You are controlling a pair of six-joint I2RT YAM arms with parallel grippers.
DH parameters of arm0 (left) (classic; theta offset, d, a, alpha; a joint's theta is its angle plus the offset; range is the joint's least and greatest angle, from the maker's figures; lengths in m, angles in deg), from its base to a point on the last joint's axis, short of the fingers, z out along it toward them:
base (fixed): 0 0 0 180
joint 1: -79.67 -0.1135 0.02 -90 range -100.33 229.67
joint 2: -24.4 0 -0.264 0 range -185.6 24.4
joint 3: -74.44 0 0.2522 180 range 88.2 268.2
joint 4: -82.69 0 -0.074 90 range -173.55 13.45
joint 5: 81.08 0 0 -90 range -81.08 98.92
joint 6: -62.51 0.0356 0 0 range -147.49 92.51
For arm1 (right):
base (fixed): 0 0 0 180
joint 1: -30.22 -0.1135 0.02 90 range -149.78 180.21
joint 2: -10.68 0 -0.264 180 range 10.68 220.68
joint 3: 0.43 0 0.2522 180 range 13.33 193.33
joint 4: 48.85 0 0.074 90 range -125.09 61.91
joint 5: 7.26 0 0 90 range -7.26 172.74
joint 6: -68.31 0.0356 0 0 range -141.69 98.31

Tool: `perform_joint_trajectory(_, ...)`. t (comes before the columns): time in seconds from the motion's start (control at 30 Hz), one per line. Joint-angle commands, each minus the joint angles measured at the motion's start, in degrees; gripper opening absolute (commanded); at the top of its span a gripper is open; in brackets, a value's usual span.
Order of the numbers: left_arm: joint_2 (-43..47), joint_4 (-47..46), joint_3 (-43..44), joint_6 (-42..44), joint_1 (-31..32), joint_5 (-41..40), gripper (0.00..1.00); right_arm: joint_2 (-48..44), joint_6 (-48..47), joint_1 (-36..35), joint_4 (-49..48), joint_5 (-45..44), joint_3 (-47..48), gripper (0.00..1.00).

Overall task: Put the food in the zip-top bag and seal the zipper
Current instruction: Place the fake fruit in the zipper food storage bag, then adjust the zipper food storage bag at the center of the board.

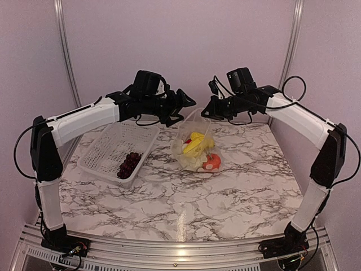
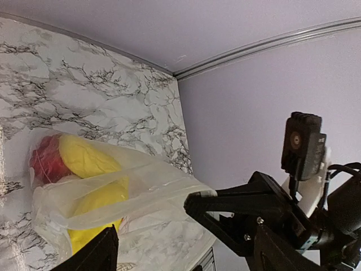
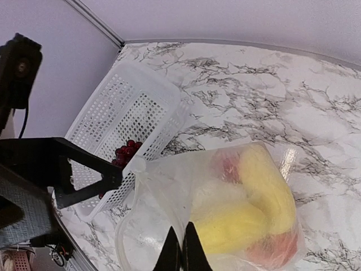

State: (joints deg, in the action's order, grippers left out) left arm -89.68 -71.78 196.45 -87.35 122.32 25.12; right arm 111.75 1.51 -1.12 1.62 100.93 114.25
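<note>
The clear zip-top bag hangs at the table's back centre with its bottom on the marble. Inside it are two yellow pieces, a red pepper, an orange fruit and a white cauliflower. My right gripper is shut on the bag's film near the mouth and holds it up. My left gripper is open, with one of its fingertips next to the corner of the zipper. The dark grape bunch lies in the basket.
A white perforated basket stands left of the bag, close to the left arm. The back wall and its metal rail run just behind both grippers. The two grippers are nearly touching above the bag.
</note>
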Motion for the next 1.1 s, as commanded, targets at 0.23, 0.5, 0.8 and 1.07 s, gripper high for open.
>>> perform_joint_trajectory(0.23, 12.1, 14.2, -17.2, 16.5, 0.0, -12.2, 0.98, -1.3, 2.5, -0.5, -4.8, 3.0, -6.2, 0.00)
perform_joint_trajectory(0.5, 10.0, 14.5, -20.9, 22.3, 1.5, -9.2, 0.99, -0.4, 2.3, -0.5, -4.2, 3.6, -5.0, 0.00)
perform_joint_trajectory(0.8, 1.8, 12.9, -14.4, 22.8, 1.6, -4.6, 0.65, -0.2, 2.4, -0.5, -3.4, 4.0, -4.9, 0.00)
perform_joint_trajectory(1.07, -3.0, 17.2, -5.3, 21.9, 1.6, -7.1, 0.22, -0.6, 1.8, -0.5, -2.1, 3.3, -3.9, 0.00)
